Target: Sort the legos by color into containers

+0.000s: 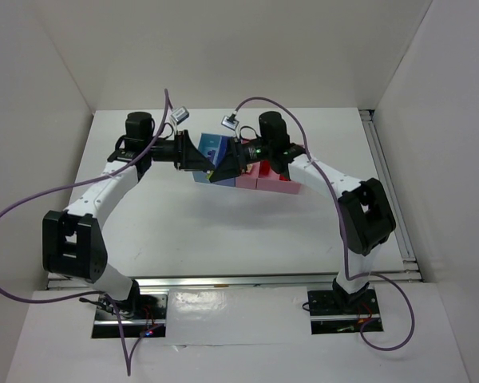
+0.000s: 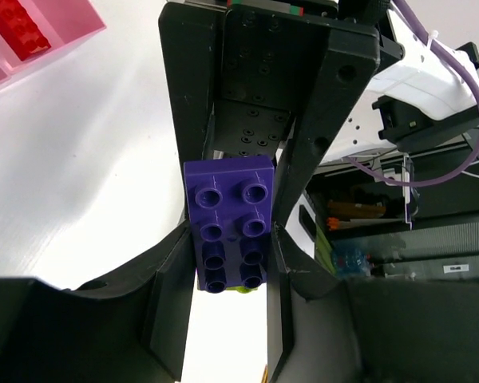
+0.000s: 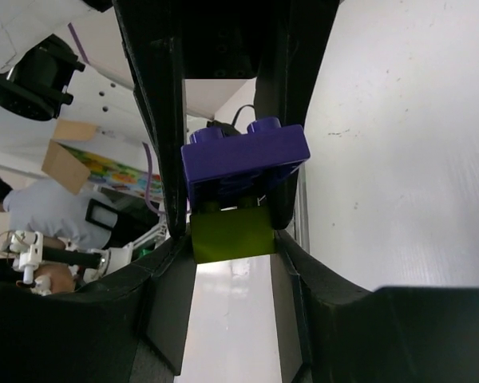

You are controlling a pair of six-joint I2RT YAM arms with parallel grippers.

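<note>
legos stuck together, a purple lego (image 2: 227, 215) on a yellow-green lego (image 3: 231, 233), are held off the table by the containers (image 1: 249, 180). left gripper (image 2: 227, 267) is clamped on the purple lego, right gripper (image 3: 233, 239) on the yellow-green lego, the two grippers nose to nose.

Bright, even light; soft shadows.

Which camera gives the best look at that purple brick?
The left wrist view: the purple brick shows all eight studs. The right wrist view shows its side above a yellow-green brick. In the top view it cannot be made out.
</note>
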